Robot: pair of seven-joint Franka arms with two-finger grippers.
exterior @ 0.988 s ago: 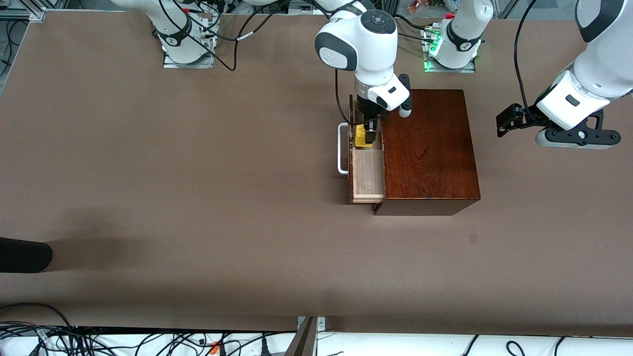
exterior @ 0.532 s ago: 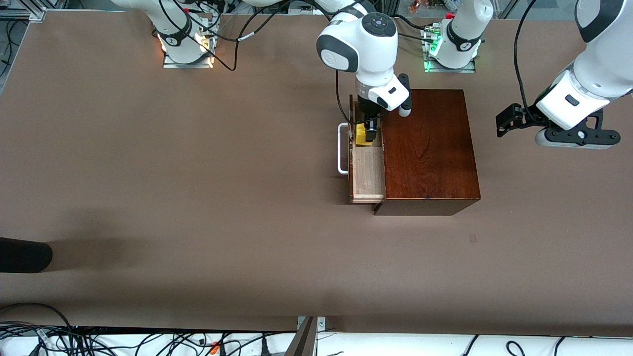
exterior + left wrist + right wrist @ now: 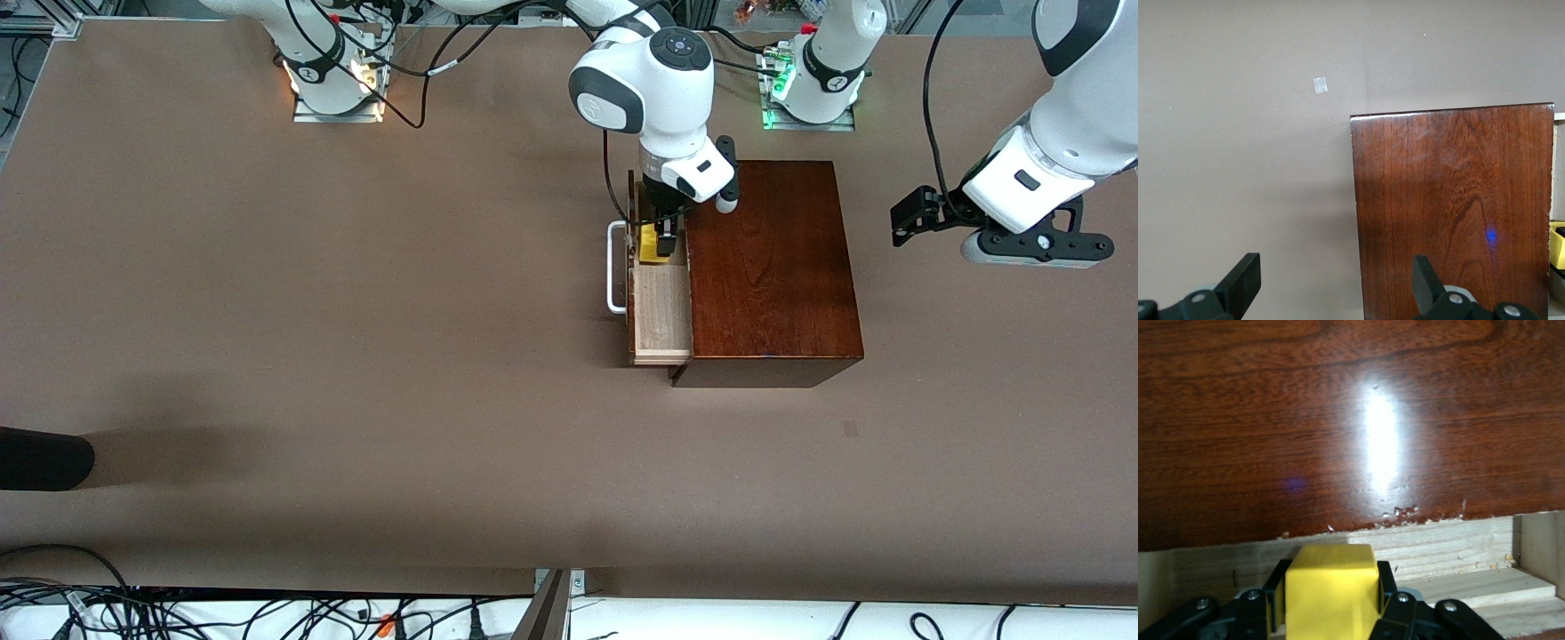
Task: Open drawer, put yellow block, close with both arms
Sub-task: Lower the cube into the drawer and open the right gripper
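Observation:
The drawer (image 3: 662,311) is pulled out of the glossy reddish-brown box (image 3: 769,267), its white handle (image 3: 613,267) facing the right arm's end of the table. My right gripper (image 3: 660,240) reaches down into the tray's end farthest from the front camera, shut on the yellow block (image 3: 650,249). In the right wrist view the yellow block (image 3: 1331,587) fills the gap between the black fingers (image 3: 1388,600), with the pale drawer (image 3: 1471,550) wood and the box (image 3: 1351,420) past it. I cannot tell whether the block touches the tray floor. My left gripper (image 3: 1036,256) waits open in the air by the box's closed end.
In the left wrist view the left gripper (image 3: 1336,293) hangs above the box (image 3: 1451,213) edge and bare table, with a pale mark (image 3: 1320,85) on the surface. A dark rounded object (image 3: 44,458) pokes in at the table's edge. Cables run along the front edge.
The right gripper with the block has shifted very slightly toward the robots' bases over the drawer. The left arm has barely moved.

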